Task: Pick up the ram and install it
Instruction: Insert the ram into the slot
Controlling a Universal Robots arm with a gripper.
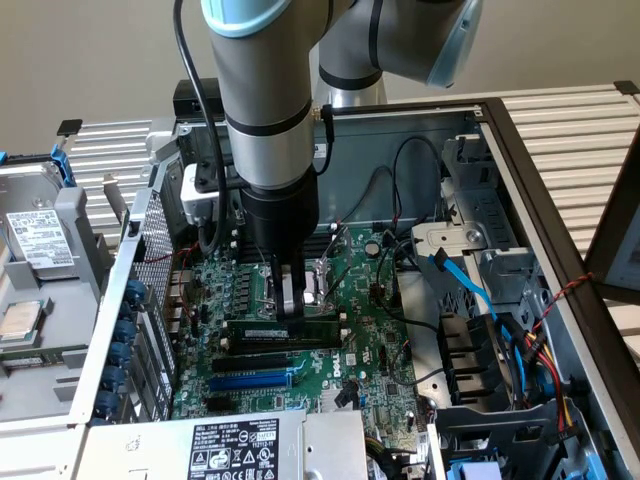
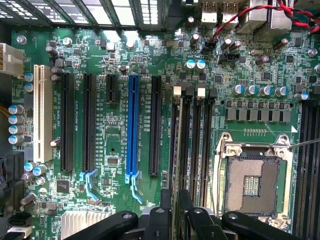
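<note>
The ram (image 1: pixel 255 331) stands on edge in a memory slot near the CPU socket (image 2: pixel 252 186), right under the end effector (image 1: pixel 302 312) — whether it's pinched I cannot tell — so I'd press straight down, evenly, until both end clips (image 2: pixel 177 91) latch.

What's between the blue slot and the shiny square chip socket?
In the wrist view: one black expansion slot, then the black memory slots with white end clips.

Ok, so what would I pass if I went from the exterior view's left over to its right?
You'd pass the hard drive → row of blue clips → ram → light blue cable → red and black twisted wires.
</note>
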